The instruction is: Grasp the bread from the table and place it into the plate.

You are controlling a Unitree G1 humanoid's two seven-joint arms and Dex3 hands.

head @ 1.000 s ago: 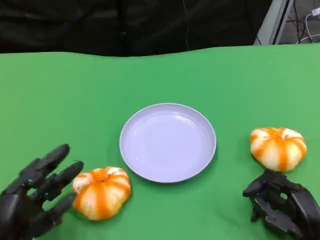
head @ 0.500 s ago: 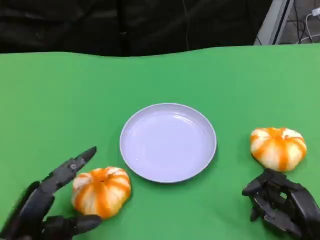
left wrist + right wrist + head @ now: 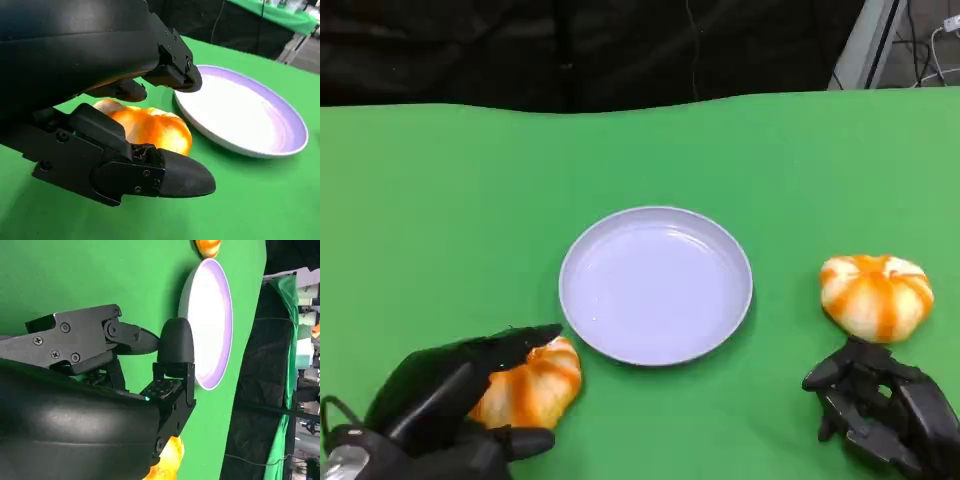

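Note:
Two orange-and-white striped breads lie on the green table. The left bread (image 3: 538, 382) (image 3: 150, 129) sits by the near-left rim of the lilac plate (image 3: 655, 285) (image 3: 240, 107). My left hand (image 3: 445, 405) (image 3: 90, 60) cups it, fingers stretched over its top and the thumb along its near side; I see no firm grip, and the bread rests on the table. The right bread (image 3: 876, 295) (image 3: 167, 460) lies right of the plate. My right hand (image 3: 882, 412) (image 3: 100, 405) rests just in front of it, fingers curled in, holding nothing.
The table's far edge meets a dark backdrop. Open green cloth (image 3: 470, 200) surrounds the plate on all sides. In the right wrist view the plate (image 3: 210, 325) stands beyond my fingers, with the other bread (image 3: 207, 245) at its far side.
My left hand has moved right and turned over the left bread, covering its left half. The bread, the plate and my right hand have not moved.

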